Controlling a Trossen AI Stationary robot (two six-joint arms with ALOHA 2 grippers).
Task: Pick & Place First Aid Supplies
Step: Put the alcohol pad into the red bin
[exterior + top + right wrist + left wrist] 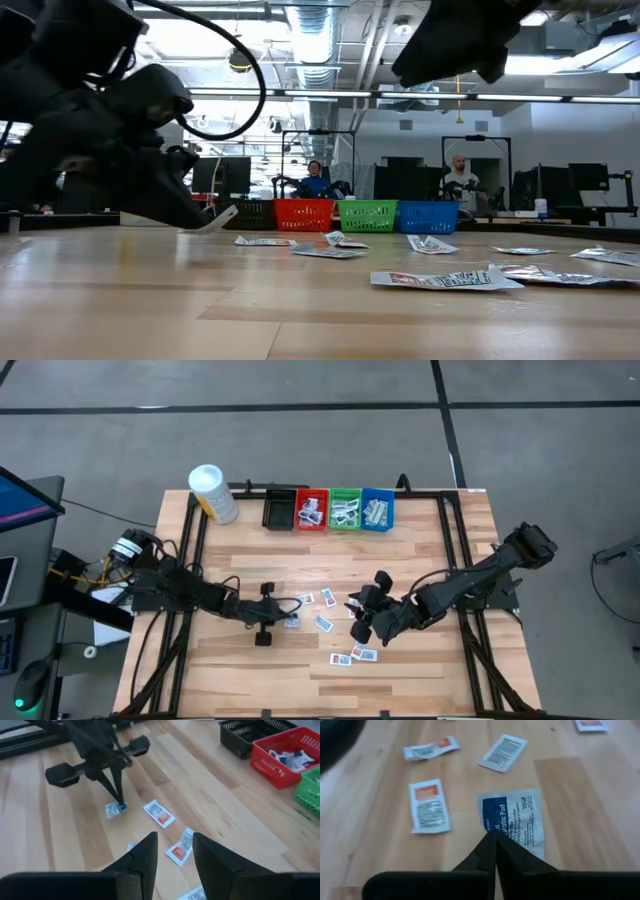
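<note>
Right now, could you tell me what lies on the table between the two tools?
In the high view, scattered first aid packets lie on the wood between the left tool, closed on a blue-print packet, and the open right tool.

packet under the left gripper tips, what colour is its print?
Left gripper is shut on the packet: white, dark-blue block, dark text. Left wrist view shows it best.

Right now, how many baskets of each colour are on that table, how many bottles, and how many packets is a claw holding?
Black plastic basket: 1
Red plastic basket: 1
Green plastic basket: 1
Blue plastic basket: 1
White-capped yellow bottle: 1
White blue-print packet held in the left claw: 1
Total: 6
</note>
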